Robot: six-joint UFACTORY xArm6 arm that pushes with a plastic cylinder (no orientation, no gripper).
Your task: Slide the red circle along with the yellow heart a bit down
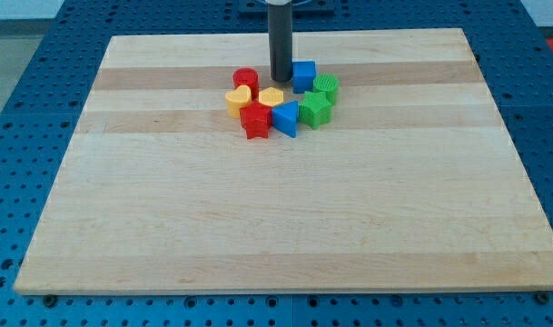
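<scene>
The red circle point(246, 79) sits at the upper left of a tight cluster of blocks near the top middle of the board. The yellow heart point(238, 100) lies just below it, touching or nearly touching. My tip point(281, 79) rests on the board to the right of the red circle, between it and the blue cube point(303, 74), just above a yellow hexagon point(271, 97). The rod rises straight up out of the view's top.
A red star point(255, 120), a blue triangle point(286, 118), a green star point(315, 110) and a green circle point(326, 87) make up the rest of the cluster. The wooden board point(276, 227) lies on a blue perforated table.
</scene>
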